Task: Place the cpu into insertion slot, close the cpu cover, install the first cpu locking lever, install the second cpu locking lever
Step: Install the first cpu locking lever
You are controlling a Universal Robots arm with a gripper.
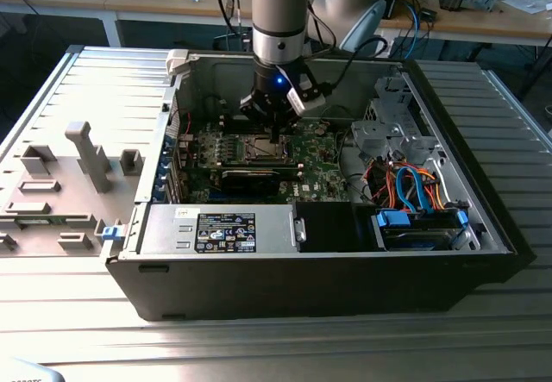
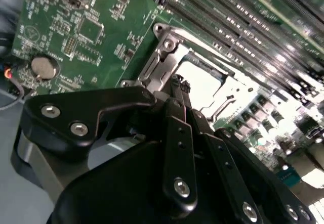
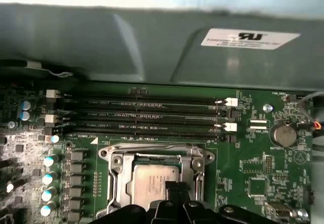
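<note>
- Case: open, lying on its side; holds the board, a power supply and a drive bay with cables.
- Board: green, flat on the case floor; memory slots lie beside the socket.
- Gripper: low over the socket; jaws drawn close together, tips at the cpu's top; they grip nothing.
- Slot: cpu seated inside.
- Cover: down around the cpu.
- Cpu: silvery, showing through the cover's window.
</note>
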